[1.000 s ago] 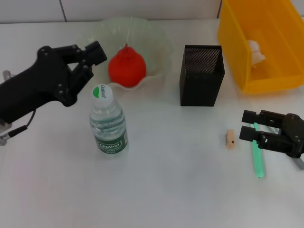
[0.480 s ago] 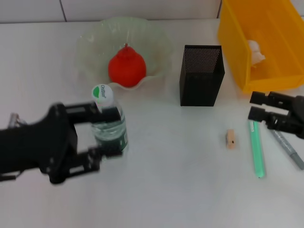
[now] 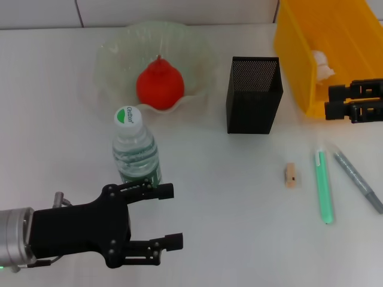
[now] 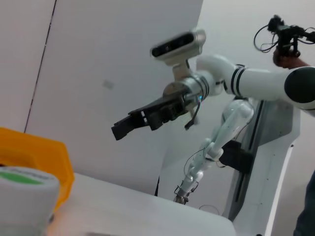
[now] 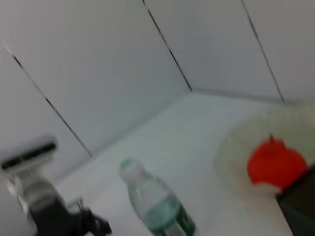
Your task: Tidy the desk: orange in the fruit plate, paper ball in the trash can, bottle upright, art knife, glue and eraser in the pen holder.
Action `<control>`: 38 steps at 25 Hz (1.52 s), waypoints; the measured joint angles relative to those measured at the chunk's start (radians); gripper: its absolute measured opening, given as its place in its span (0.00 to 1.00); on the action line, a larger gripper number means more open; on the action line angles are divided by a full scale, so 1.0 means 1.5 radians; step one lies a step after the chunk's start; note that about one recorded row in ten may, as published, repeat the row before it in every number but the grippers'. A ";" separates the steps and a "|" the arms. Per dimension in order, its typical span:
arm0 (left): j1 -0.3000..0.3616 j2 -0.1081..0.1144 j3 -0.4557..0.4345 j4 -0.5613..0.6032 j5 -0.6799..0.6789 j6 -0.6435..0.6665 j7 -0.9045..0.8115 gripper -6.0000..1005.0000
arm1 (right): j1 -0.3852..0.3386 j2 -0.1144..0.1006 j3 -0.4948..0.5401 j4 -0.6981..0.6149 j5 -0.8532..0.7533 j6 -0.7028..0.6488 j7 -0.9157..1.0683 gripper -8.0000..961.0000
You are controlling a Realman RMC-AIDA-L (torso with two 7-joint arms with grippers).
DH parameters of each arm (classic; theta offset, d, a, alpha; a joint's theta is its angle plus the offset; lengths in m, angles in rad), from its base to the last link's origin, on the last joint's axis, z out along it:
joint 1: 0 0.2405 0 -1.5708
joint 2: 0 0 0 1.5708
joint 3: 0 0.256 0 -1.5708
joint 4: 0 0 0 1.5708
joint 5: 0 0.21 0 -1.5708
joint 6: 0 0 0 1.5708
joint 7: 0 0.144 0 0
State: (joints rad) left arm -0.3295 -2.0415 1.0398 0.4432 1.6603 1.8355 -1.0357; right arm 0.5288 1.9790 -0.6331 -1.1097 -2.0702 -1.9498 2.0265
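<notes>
Bottle [image 3: 136, 152] stands upright; left hand [image 3: 166, 216] gapes wide beside it, empty; right hand [image 3: 333, 101] seemingly open, empty.

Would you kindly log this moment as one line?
left gripper: open, near clear bottle upright | right gripper: open, by yellow bin | red-orange fruit: in green bowl

Green pen-like stick [image 3: 324, 186] flat on white table [image 3: 239, 239], on the robot's side of right claw [image 3: 329, 100], apart from it. Grey marker-like pen [image 3: 358, 181] just beside stick, angled, not touching, also nearer the robot than that claw. White tiled wall [image 3: 179, 12] behind, far from left claw [image 3: 175, 215].
</notes>
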 joint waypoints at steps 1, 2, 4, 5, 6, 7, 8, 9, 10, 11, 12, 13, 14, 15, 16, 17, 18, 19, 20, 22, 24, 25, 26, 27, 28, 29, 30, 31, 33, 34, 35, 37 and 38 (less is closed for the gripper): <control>0.000 0.000 0.000 0.000 0.000 0.000 0.000 0.80 | 0.000 0.000 0.000 0.000 0.000 0.000 0.000 0.71; 0.000 0.000 0.000 0.000 0.000 0.000 0.000 0.82 | 0.005 0.001 -0.026 -0.052 -0.022 -0.005 0.048 0.71; 0.004 -0.010 0.001 -0.003 0.001 -0.030 0.007 0.84 | 0.016 0.004 -0.077 -0.145 -0.070 -0.016 0.138 0.71; 0.004 -0.010 0.001 -0.003 0.001 -0.030 0.007 0.84 | 0.026 0.007 -0.123 -0.216 -0.118 -0.028 0.209 0.71; 0.004 -0.014 0.005 -0.003 0.001 -0.048 0.009 0.84 | 0.026 0.007 -0.123 -0.216 -0.118 -0.028 0.209 0.71; 0.004 -0.014 0.005 -0.003 0.001 -0.048 0.009 0.84 | 0.031 0.010 -0.150 -0.251 -0.150 -0.033 0.249 0.71; 0.004 -0.014 0.005 -0.003 0.001 -0.048 0.009 0.84 | 0.035 0.015 -0.174 -0.279 -0.184 -0.038 0.289 0.71; 0.004 -0.014 0.005 -0.003 0.001 -0.048 0.009 0.84 | 0.037 0.019 -0.190 -0.293 -0.205 -0.040 0.313 0.71; -0.001 -0.018 0.015 -0.009 0.001 -0.078 0.009 0.84 | 0.043 0.033 -0.229 -0.315 -0.260 -0.040 0.365 0.71; -0.001 -0.018 0.015 -0.009 0.001 -0.078 0.009 0.84 | 0.043 0.033 -0.229 -0.315 -0.260 -0.040 0.365 0.71; -0.004 -0.019 0.015 -0.015 0.001 -0.089 0.009 0.84 | 0.048 0.044 -0.244 -0.318 -0.289 -0.039 0.382 0.71; -0.004 -0.019 0.015 -0.015 0.001 -0.089 0.009 0.84 | 0.051 0.052 -0.254 -0.318 -0.313 -0.037 0.391 0.71; -0.004 -0.019 0.015 -0.015 0.001 -0.089 0.009 0.84 | 0.053 0.060 -0.261 -0.317 -0.333 -0.036 0.395 0.71; -0.010 -0.019 0.015 -0.022 0.001 -0.096 0.009 0.84 | 0.056 0.070 -0.294 -0.307 -0.379 -0.025 0.416 0.71; -0.010 -0.019 0.015 -0.022 0.001 -0.096 0.009 0.84 | 0.056 0.070 -0.294 -0.307 -0.379 -0.025 0.416 0.71; -0.010 -0.019 0.015 -0.022 0.001 -0.096 0.009 0.84 | 0.055 0.071 -0.313 -0.302 -0.391 -0.014 0.429 0.71; -0.022 -0.019 0.016 -0.035 0.001 -0.098 0.009 0.84 | 0.052 0.070 -0.334 -0.297 -0.400 -0.002 0.445 0.71; -0.022 -0.019 0.016 -0.035 0.001 -0.098 0.009 0.84 | 0.050 0.069 -0.347 -0.294 -0.405 0.007 0.456 0.71; -0.022 -0.019 0.016 -0.035 0.001 -0.101 0.009 0.84 | 0.047 0.069 -0.365 -0.283 -0.416 0.025 0.475 0.71; -0.022 -0.019 0.016 -0.035 0.001 -0.101 0.009 0.84 | 0.046 0.069 -0.367 -0.275 -0.418 0.031 0.480 0.71; -0.025 -0.019 0.016 -0.036 0.002 -0.110 0.009 0.84 | 0.047 0.069 -0.371 -0.256 -0.420 0.047 0.490 0.71; -0.025 -0.019 0.016 -0.036 0.002 -0.110 0.009 0.84 | 0.044 0.070 -0.379 -0.229 -0.420 0.076 0.502 0.71; -0.025 -0.019 0.016 -0.036 0.002 -0.113 0.008 0.84 | 0.043 0.071 -0.382 -0.218 -0.419 0.086 0.506 0.71; -0.025 -0.019 0.016 -0.036 0.002 -0.113 0.008 0.84 | 0.043 0.071 -0.386 -0.203 -0.419 0.098 0.510 0.71; -0.025 -0.019 0.014 -0.036 0.001 -0.115 0.008 0.84 | 0.043 0.071 -0.386 -0.203 -0.419 0.098 0.510 0.71; -0.025 -0.019 0.014 -0.036 0.001 -0.115 0.008 0.84 | 0.043 0.071 -0.390 -0.185 -0.419 0.109 0.513 0.71; -0.024 -0.019 0.014 -0.036 -0.001 -0.116 0.008 0.84 | 0.045 0.071 -0.398 -0.159 -0.418 0.123 0.519 0.71; -0.024 -0.019 0.014 -0.036 -0.001 -0.116 0.008 0.84 | 0.045 0.071 -0.398 -0.159 -0.418 0.123 0.519 0.71; -0.025 -0.020 0.015 -0.036 -0.001 -0.118 0.008 0.84 | 0.049 0.071 -0.408 -0.135 -0.418 0.137 0.524 0.70; -0.025 -0.020 0.015 -0.036 0.000 -0.119 0.008 0.84 | 0.050 0.071 -0.413 -0.124 -0.419 0.145 0.525 0.70; -0.025 -0.020 0.015 -0.036 0.000 -0.120 0.008 0.84 | 0.051 0.071 -0.417 -0.108 -0.419 0.156 0.526 0.70; -0.025 -0.020 0.015 -0.036 0.000 -0.120 0.008 0.84 | 0.052 0.071 -0.418 -0.102 -0.420 0.161 0.526 0.70; -0.025 -0.020 0.015 -0.036 0.000 -0.120 0.008 0.84 | 0.053 0.070 -0.418 -0.097 -0.420 0.166 0.526 0.70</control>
State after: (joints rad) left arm -0.3677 -2.0709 1.0623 0.3895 1.6609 1.6557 -1.0232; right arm 0.6082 2.0845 -1.2605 -1.2545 -2.6996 -1.7010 2.8154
